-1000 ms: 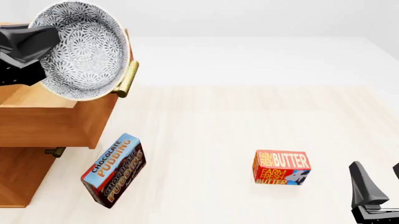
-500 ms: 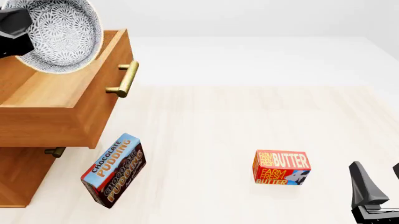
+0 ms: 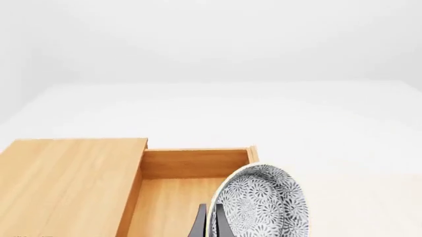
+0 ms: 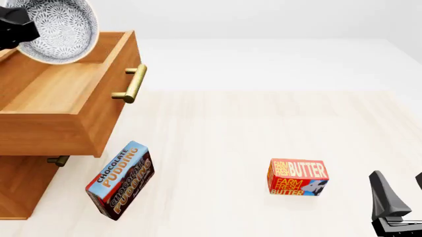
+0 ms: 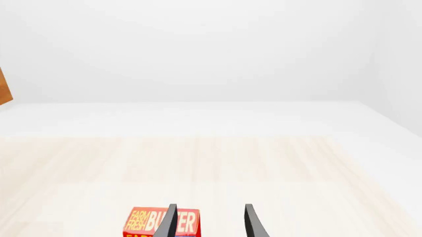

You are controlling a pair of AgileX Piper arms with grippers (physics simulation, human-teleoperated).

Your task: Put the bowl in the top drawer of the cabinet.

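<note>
The bowl, white with a grey-blue floral pattern, hangs tilted on edge above the back of the top drawer, which stands pulled out of the cabinet. My left gripper is shut on the bowl's rim at the frame's far left. In the left wrist view the bowl is clamped between the fingers over the drawer's wooden floor. My right gripper stays low at the near right, open and holding nothing; its fingers frame the butter box just beyond them.
The drawer's brass handle sticks out to the right. A smaller handle shows below it. A chocolate pudding box stands near the cabinet's front corner. A butter box sits on the light wood table, just ahead of the right gripper.
The left gripper has carried the bowl up and to the left, from over the drawer's front edge to over its back part. The right arm has not moved.
</note>
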